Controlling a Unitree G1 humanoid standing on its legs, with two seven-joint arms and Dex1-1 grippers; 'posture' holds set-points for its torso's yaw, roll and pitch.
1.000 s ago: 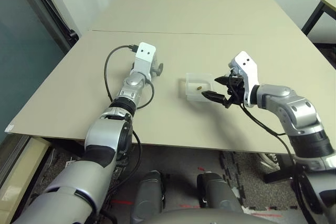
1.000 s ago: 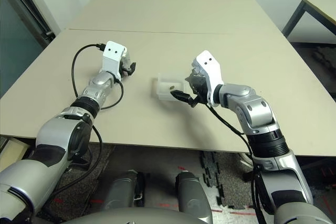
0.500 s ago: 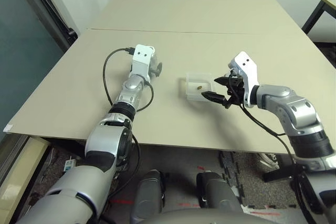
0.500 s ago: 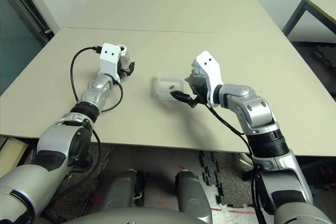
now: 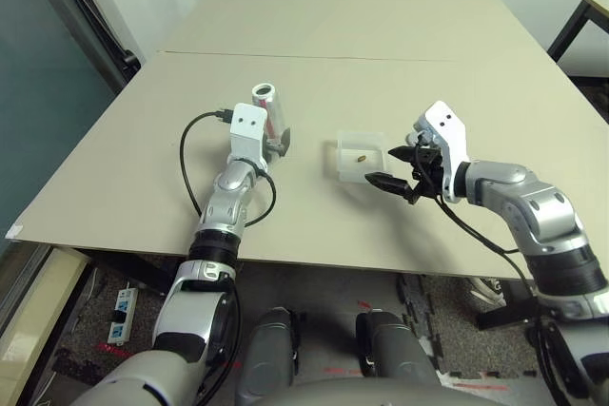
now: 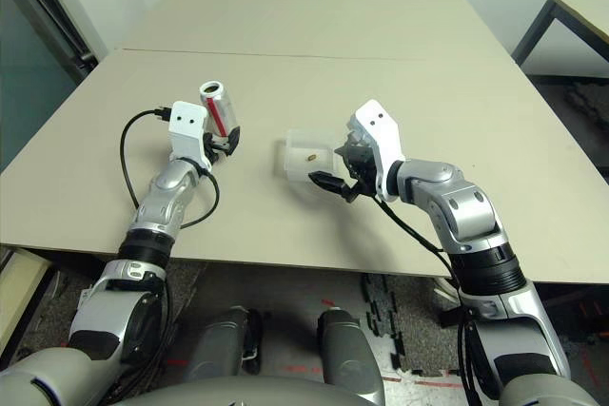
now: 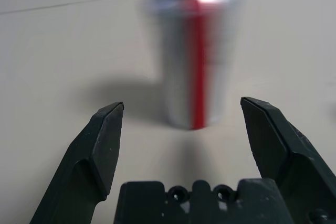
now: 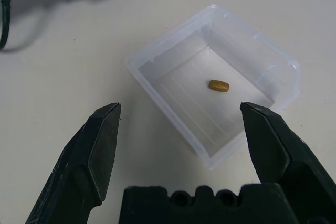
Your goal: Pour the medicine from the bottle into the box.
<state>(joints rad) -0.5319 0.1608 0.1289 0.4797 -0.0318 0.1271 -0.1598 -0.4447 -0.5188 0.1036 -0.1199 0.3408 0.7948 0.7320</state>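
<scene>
- Since the pill (image 8: 219,85) already lies inside the clear box (image 8: 157,56), the pouring looks done, and the step in hand seems to be letting go and pulling clear.
- Left of the box, well apart from it, the bottle (image 5: 265,107) stands upright on the worktop (image 5: 381,26).
- Just short of the bottle, the left tool (image 7: 184,129) is spread wide and holds nothing.
- Right beside the box, the right tool (image 8: 184,135) is spread wide too, and empty.
- Next, I think both arms only need to move away without bumping the bottle or the box.
</scene>
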